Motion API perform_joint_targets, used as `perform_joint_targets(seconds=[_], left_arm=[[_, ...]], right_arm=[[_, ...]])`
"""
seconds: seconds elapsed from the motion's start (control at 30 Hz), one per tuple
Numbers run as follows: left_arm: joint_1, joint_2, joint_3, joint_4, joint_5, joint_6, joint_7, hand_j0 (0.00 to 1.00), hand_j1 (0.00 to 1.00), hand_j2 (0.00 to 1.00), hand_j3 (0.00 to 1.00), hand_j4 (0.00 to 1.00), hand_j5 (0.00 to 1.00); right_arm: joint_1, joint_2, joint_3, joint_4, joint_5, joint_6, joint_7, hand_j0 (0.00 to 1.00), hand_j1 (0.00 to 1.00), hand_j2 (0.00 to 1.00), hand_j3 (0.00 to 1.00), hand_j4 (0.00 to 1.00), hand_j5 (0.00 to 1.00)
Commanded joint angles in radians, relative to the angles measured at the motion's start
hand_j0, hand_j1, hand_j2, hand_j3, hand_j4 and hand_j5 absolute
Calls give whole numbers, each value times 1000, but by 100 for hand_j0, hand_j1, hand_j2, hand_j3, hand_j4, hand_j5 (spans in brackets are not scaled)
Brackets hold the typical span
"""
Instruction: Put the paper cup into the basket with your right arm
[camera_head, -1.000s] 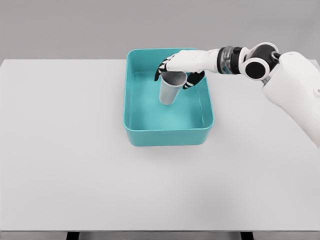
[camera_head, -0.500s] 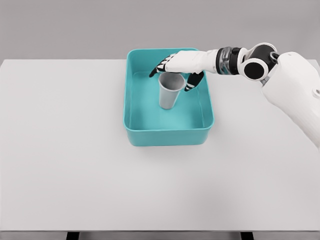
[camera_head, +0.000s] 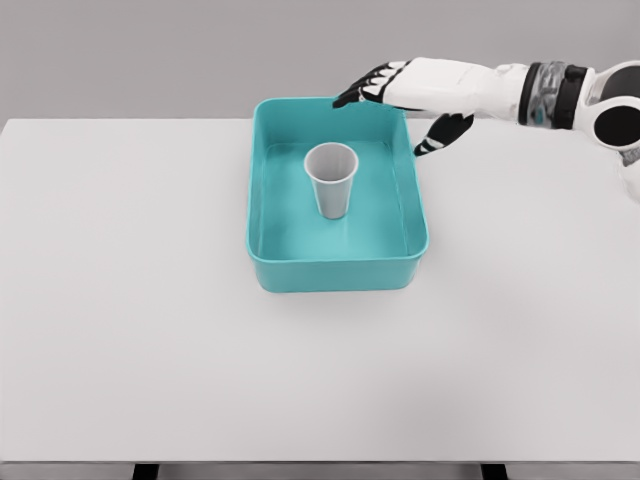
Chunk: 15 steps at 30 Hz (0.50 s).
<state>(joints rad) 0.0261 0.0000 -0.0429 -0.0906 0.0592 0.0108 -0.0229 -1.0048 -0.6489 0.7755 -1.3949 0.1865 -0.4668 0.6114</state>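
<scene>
Teal plastic basket (camera_head: 262, 200) sits toward the far middle of the white table (camera_head: 120, 330), and the paper cup (camera_head: 331, 180) is standing upright on its floor, mouth up, a bit toward the far side and roughly centred left to right. It touches none of the walls as far as I can see.

The cup looks like the usual thin-walled kind, so I'd guess it's very light, easy to tip with a nudge, and it'll crumple if squeezed hard. If it ever needed picking up, I'd go around the upper half of the wall just under the rim, with gentle pressure from both sides, since the rolled rim is the stiffest bit.

The right hand (camera_head: 405, 92) is up over the far right corner of the basket, above the rim, fingers spread and relaxed, holding nothing. The cup is down and to the near left of it, clearly apart, no contact at all. Left arm isn't in the shot.

To me the cup looks placed.
</scene>
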Motion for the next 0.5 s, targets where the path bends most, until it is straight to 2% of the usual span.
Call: perform_joint_targets(seconds=[0.0,0.03,0.1,0.13,0.17,0.2,0.27,0.37,0.47], left_arm=[[0,0,0,0,-1,0,-2,100,100,100,100,100,100],[0,0,0,0,-1,0,0,100,100,100,100,100,100],[0,0,0,0,1,0,0,100,100,100,100,100,100],[0,0,0,0,-1,0,0,100,100,100,100,100,100],[0,0,0,0,-1,0,0,100,100,100,100,100,100],[0,0,0,0,1,0,0,100,100,100,100,100,100],[0,0,0,0,-1,0,0,100,100,100,100,100,100],[0,0,0,0,1,0,0,100,100,100,100,100,100],[0,0,0,0,-1,0,0,100,100,100,100,100,100]], right_arm=[[5,-72,-48,-81,-79,4,-1,99,99,99,99,99,99],[35,-89,-71,-105,-81,4,-1,99,99,99,99,99,99],[196,-104,-232,-176,-81,-7,-1,99,99,99,99,99,99],[254,-107,-295,-206,-81,-13,-1,99,99,99,99,99,99],[320,-142,-354,-242,-81,-27,-1,99,99,99,99,99,99],[370,-172,-400,-291,-84,-33,-1,99,99,99,99,99,99],[452,-184,-467,-341,-85,-33,-1,99,99,99,99,99,99],[526,-176,-486,-354,-84,-47,-1,99,99,99,99,99,99],[538,-173,-486,-352,-84,-47,-1,99,99,99,99,99,99]])
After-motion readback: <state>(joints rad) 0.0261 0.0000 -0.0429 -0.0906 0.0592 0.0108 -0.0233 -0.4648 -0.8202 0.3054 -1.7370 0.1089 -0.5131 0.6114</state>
